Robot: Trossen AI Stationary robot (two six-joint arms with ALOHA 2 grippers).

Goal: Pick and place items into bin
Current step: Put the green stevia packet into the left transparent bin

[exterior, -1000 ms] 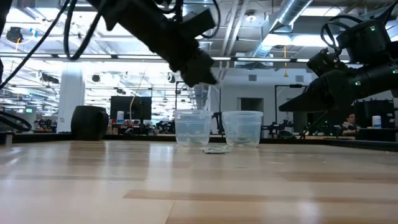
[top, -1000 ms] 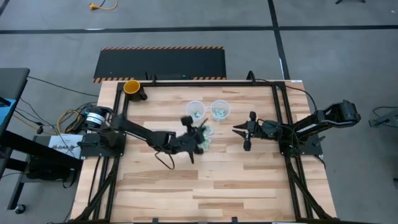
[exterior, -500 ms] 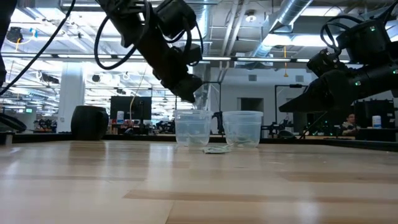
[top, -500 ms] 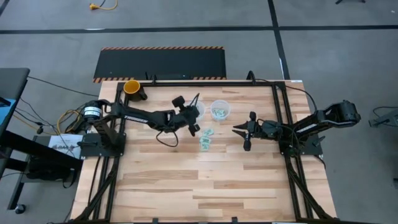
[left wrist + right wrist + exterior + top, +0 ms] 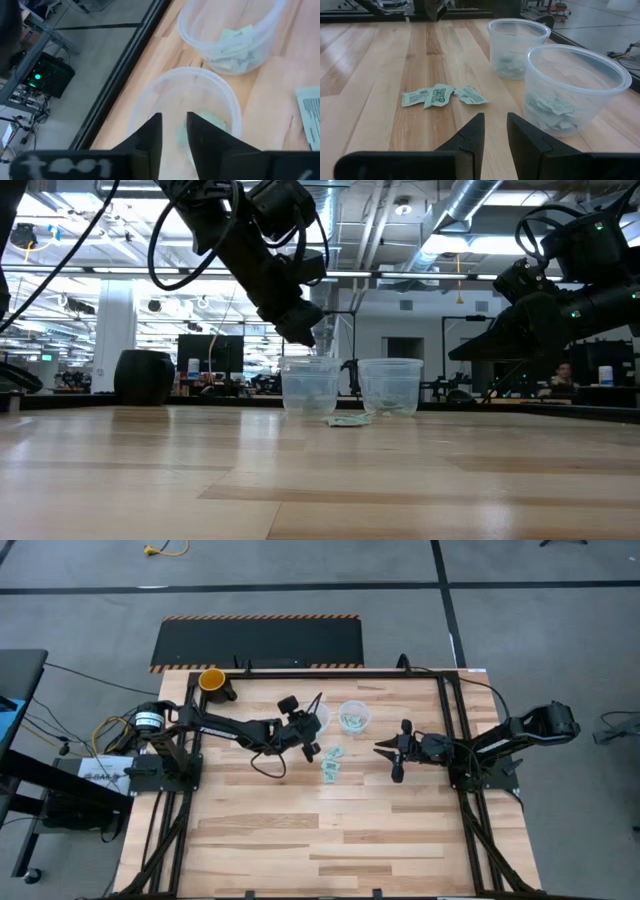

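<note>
Whereas 1.0 s earlier the left gripper [image 5: 309, 743] had hung over the loose packets near the table's middle, we found it now above the left clear cup [image 5: 318, 717], a position it had reached by 0.5 s earlier and barely altered since. In the left wrist view its fingers [image 5: 150, 135] stood a narrow gap apart over the cup's mouth, and we saw nothing held between them. In the low view the gripper tip [image 5: 297, 331] sat just above the cup's rim [image 5: 310, 361].

The right gripper [image 5: 385, 749] had not moved across all 3 moments; it waited over the table to the right of the cups, with its fingers [image 5: 471, 135] a narrow gap apart and nothing between them.

We recorded 2 clear plastic cups side by side, close but apart. The left clear cup held a few pale green-and-white packets [image 5: 212, 123] at its bottom. The right clear cup [image 5: 353, 716] held a larger pile of the same packets [image 5: 551, 111]. 3 packets [image 5: 439, 95] lay loose on the wood table [image 5: 350, 830], near the cups on the side toward the table's middle. A black mug, orange inside [image 5: 211, 679], stood at the table's far left corner, well apart from the rest.
</note>
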